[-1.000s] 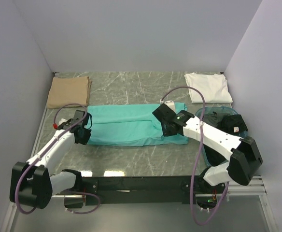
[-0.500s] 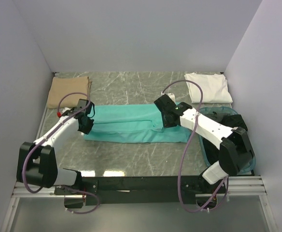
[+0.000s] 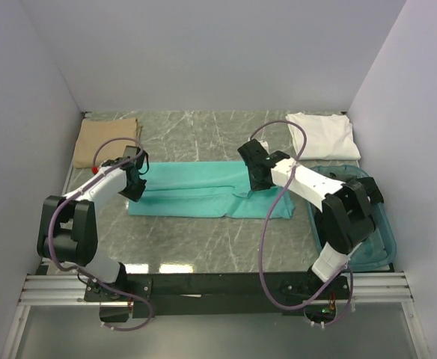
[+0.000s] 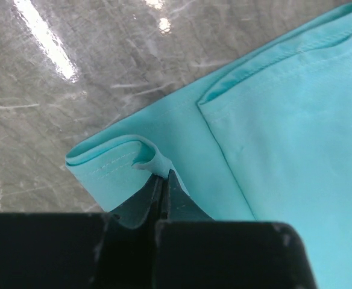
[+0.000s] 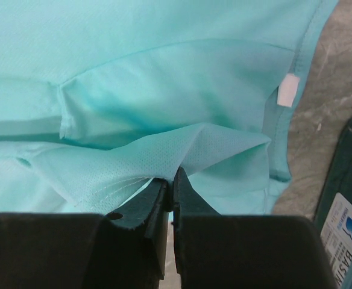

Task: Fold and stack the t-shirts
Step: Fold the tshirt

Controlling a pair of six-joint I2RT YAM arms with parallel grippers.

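The teal t-shirt (image 3: 203,193) lies as a long folded band across the middle of the table. My left gripper (image 3: 135,182) is shut on its left edge; the left wrist view shows the jaws (image 4: 163,176) pinching a curled hem of the teal cloth (image 4: 272,120). My right gripper (image 3: 257,179) is shut on the shirt's far right part; the right wrist view shows a peak of teal fabric (image 5: 164,108) pinched at the tips (image 5: 171,176). A folded tan t-shirt (image 3: 106,140) lies at the far left and a folded white t-shirt (image 3: 322,134) at the far right.
A blue-green plastic tub (image 3: 376,239) stands at the right under the right arm, its edge with a label showing in the right wrist view (image 5: 345,223). Grey walls close in the left, back and right. The table top is grey marble (image 3: 203,134).
Both grippers have moved toward the far side, carrying the near edge of the teal t-shirt over itself. The shirt is now a narrower band.
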